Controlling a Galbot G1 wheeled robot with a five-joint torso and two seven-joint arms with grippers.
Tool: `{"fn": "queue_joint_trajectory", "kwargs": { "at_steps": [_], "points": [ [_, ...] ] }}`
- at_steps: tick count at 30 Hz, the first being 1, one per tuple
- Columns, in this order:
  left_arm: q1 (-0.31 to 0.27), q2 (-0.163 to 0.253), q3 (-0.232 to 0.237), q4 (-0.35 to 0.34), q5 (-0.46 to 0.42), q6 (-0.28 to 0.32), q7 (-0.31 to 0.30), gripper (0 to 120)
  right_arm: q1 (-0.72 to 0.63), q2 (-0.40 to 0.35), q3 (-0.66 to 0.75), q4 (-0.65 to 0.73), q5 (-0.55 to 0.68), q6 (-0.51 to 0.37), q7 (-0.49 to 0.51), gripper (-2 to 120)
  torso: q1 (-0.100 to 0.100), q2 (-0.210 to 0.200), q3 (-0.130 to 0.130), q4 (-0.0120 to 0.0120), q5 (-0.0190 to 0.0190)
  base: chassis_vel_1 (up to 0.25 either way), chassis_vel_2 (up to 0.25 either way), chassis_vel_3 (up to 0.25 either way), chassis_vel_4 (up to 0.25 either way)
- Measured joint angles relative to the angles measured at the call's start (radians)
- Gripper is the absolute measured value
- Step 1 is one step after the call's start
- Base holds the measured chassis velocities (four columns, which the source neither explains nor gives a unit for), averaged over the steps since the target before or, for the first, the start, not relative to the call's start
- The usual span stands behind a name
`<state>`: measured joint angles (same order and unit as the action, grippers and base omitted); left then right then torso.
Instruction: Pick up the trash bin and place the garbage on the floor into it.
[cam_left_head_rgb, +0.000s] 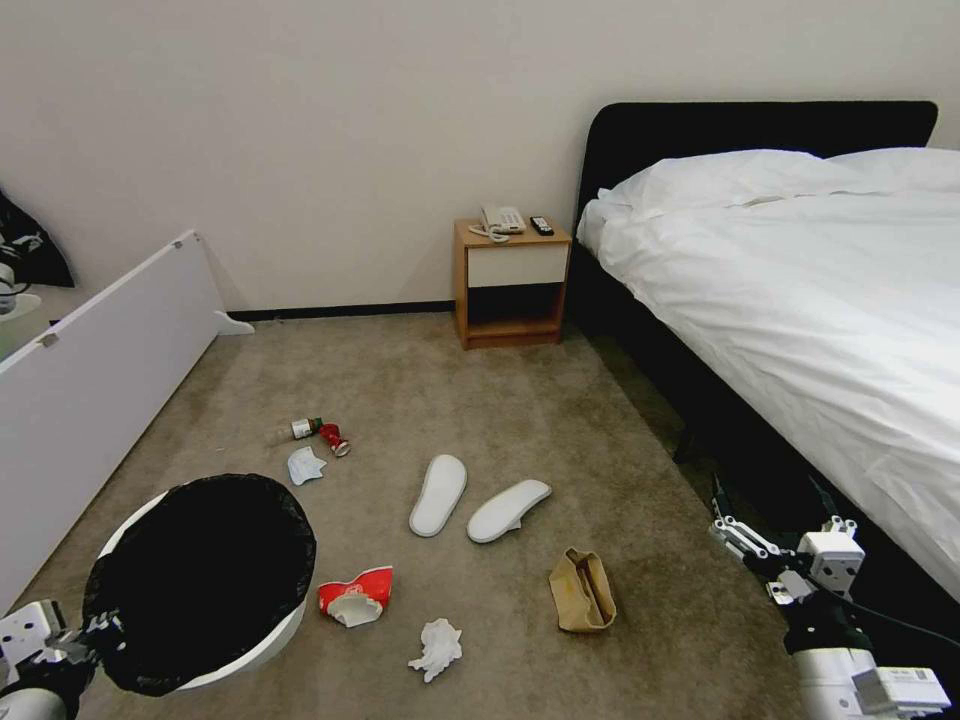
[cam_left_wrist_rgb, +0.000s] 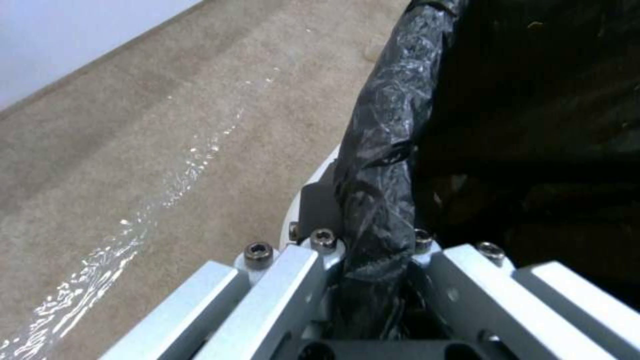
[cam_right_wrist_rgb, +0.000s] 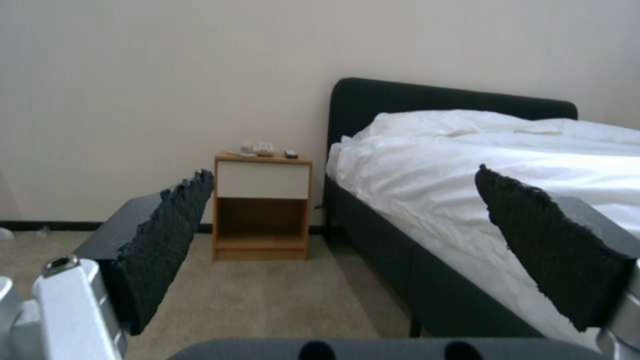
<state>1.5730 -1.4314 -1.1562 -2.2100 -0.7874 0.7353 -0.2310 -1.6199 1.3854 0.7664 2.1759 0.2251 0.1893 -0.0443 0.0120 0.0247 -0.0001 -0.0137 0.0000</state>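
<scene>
— Firmly clamped on the bag-covered rim, the left gripper (cam_left_wrist_rgb: 373, 260) holds the trash bin (cam_left_head_rgb: 200, 580) tilted above the carpet (cam_left_head_rgb: 480, 400); the right gripper (cam_right_wrist_rgb: 347, 240), jaws spread and empty, waits beside the bed (cam_left_head_rgb: 800, 300). Best practice?

— Probably keep the bin mouth up and bring it close to the nearest litter.

— The count?

— Near to far: one crumpled paper (cam_left_head_rgb: 437, 647), one red-white carton (cam_left_head_rgb: 356, 596), one brown paper bag (cam_left_head_rgb: 583, 590), two slippers (cam_left_head_rgb: 438, 494), one mask (cam_left_head_rgb: 304, 465), one red can (cam_left_head_rgb: 334, 439), one bottle (cam_left_head_rgb: 304, 428).

left gripper (cam_left_head_rgb: 95, 630) low at near left, clamped on trash bin (cam_left_head_rgb: 250, 650) rim, right gripper (cam_right_wrist_rgb: 347, 240) raised, fingers spread
</scene>
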Motion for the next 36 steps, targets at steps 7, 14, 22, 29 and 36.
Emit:
{"fn": "queue_joint_trajectory", "kwargs": {
  "at_steps": [7, 14, 22, 29, 36],
  "points": [
    [0.001, -0.001, -0.002, 0.0, 0.0, 0.0, 0.001, 2, -0.001, 0.0, -0.006, -0.001, 0.0, 0.013, -0.012, 100, 0.0, 0.0, 0.0, -0.0001, 0.0, 0.0, 0.0, 0.0, 0.0],
    [0.003, 0.001, -0.02, 0.008, 0.005, 0.0, 0.006, 2, 0.001, -0.001, -0.015, -0.004, -0.012, 0.015, -0.014, 100, 0.0, 0.0, 0.0, 0.0, 0.0, 0.0, 0.0, 0.0, 0.0],
    [0.005, 0.006, -0.041, 0.016, 0.006, 0.0, 0.014, 2, 0.011, -0.021, -0.022, 0.01, -0.038, -0.058, 0.053, 100, 0.0, 0.0, 0.0, -0.0001, 0.0, 0.0, 0.0, 0.0, 0.0],
    [0.007, 0.009, -0.053, 0.027, 0.012, 0.0, 0.026, 2, 0.013, -0.063, -0.044, 0.05, 0.057, -0.251, 0.11, 100, 0.0, 0.0, 0.0, -0.0001, 0.0001, 0.0, 0.0, 0.0, 0.0],
    [0.009, 0.003, -0.05, 0.028, 0.023, 0.0, 0.032, 2, 0.031, -0.106, -0.068, 0.061, 0.217, -0.421, 0.166, 100, 0.0, 0.0, 0.0, -0.0001, 0.0001, 0.0, 0.0, 0.0, 0.0]
  ]
}}
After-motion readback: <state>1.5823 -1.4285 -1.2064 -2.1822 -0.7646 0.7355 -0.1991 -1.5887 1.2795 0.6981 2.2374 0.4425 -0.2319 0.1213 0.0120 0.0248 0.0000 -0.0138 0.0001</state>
